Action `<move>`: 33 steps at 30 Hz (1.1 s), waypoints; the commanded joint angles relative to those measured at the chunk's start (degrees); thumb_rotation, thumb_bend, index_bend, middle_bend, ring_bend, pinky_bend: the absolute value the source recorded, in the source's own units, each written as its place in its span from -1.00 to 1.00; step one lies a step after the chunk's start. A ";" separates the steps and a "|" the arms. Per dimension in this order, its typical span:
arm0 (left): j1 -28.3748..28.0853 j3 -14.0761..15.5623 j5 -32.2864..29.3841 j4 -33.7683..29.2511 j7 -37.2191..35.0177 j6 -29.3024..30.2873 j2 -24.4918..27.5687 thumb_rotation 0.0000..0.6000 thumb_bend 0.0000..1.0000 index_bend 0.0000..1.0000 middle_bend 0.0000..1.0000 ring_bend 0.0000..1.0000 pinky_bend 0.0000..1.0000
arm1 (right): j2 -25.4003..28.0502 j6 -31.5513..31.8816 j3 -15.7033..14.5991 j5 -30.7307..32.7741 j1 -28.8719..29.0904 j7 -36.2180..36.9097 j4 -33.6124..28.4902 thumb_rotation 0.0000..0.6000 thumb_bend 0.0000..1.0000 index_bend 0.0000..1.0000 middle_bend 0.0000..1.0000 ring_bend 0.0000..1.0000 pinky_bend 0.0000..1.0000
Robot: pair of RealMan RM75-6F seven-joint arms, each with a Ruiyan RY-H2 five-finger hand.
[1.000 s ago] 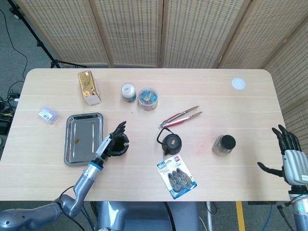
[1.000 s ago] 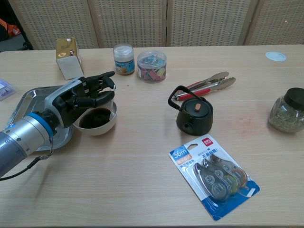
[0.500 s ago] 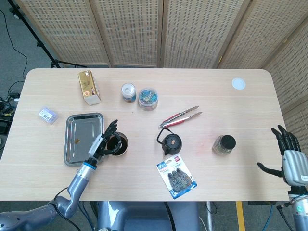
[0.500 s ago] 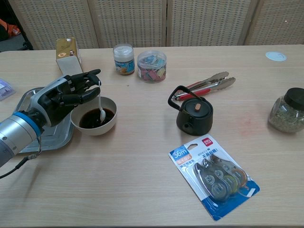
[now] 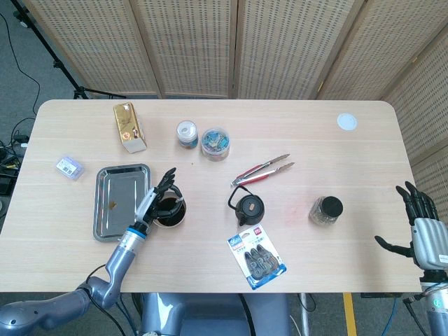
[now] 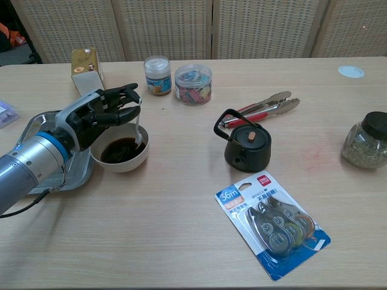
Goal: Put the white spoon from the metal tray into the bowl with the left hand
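Landmark: round white bowl [image 6: 121, 158] with dark interior, on the light wooden table [image 6: 181, 241].

- White spoon [image 6: 138, 136]: stands in the bowl, head down against the right inner wall, handle up. Bowl holds dark liquid, or is simply dark inside; cannot tell which.
- Left hand [image 6: 100, 113], black and grey: over the bowl's left rim, fingers curled, fingertips [image 6: 132, 109] at the spoon handle's top; whether they pinch it or only touch it cannot be told.
- Rectangular metal tray [image 5: 120, 201]: just left of the bowl; holds only a small brown speck.
- Small white-lidded jar [image 6: 157, 75] and clear round tub of coloured clips [image 6: 193, 84]: behind the bowl.
- Black cast-iron teapot [image 6: 247, 147]: right of the bowl.
- Black-lidded glass jar of greenish grains [image 6: 366, 140]: far right.
- Right hand [image 5: 420, 227]: at the table's right edge, fingers spread, holding nothing.
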 commanded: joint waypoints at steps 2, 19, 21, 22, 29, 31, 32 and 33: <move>-0.05 0.32 0.60 -1.01 0.64 0.63 -0.13 1.00 -0.02 0.39 -1.00 -1.00 -1.00 | 0.05 -0.07 0.02 0.04 0.01 0.18 0.07 1.00 -0.94 -0.99 -1.00 -1.00 -1.00; 3.13 3.71 2.11 -3.53 -3.25 2.82 2.01 1.00 0.02 0.39 -1.00 -1.00 -1.00 | -0.03 0.24 -0.21 -0.45 -0.10 -0.22 -0.06 1.00 -0.94 -0.99 -1.00 -1.00 -1.00; 3.38 3.75 2.09 -3.16 -3.85 2.99 2.25 1.00 0.02 0.39 -1.00 -1.00 -1.00 | -0.08 0.16 -0.26 -0.42 -0.10 -0.27 -0.06 1.00 -0.94 -0.99 -1.00 -1.00 -1.00; 3.43 3.68 2.04 -2.96 -4.12 3.02 2.35 1.00 0.02 0.39 -1.00 -1.00 -1.00 | -0.10 0.13 -0.28 -0.41 -0.08 -0.31 -0.04 1.00 -0.94 -0.99 -1.00 -1.00 -1.00; 2.71 2.49 1.68 -0.90 -4.65 2.76 2.30 1.00 0.02 0.39 -1.00 -1.00 -1.00 | -0.11 0.08 -0.28 -0.35 -0.08 -0.31 -0.08 1.00 -0.94 -0.99 -1.00 -1.00 -1.00; 2.10 1.95 1.59 -0.23 -3.92 2.54 1.86 1.00 0.02 0.39 -1.00 -1.00 -1.00 | -0.04 0.19 -0.22 -0.34 -0.12 -0.19 -0.11 1.00 -0.94 -0.99 -1.00 -1.00 -1.00; 1.87 1.78 1.57 -0.04 -3.57 2.46 1.66 1.00 0.02 0.39 -1.00 -1.00 -1.00 | 0.00 0.23 -0.18 -0.32 -0.14 -0.10 -0.13 1.00 -0.94 -0.99 -1.00 -1.00 -1.00; 1.48 1.65 1.66 0.12 -3.02 2.29 1.39 1.00 0.02 0.39 -1.00 -1.00 -1.00 | 0.07 0.32 -0.11 -0.27 -0.17 0.01 -0.13 1.00 -0.94 -0.99 -1.00 -1.00 -1.00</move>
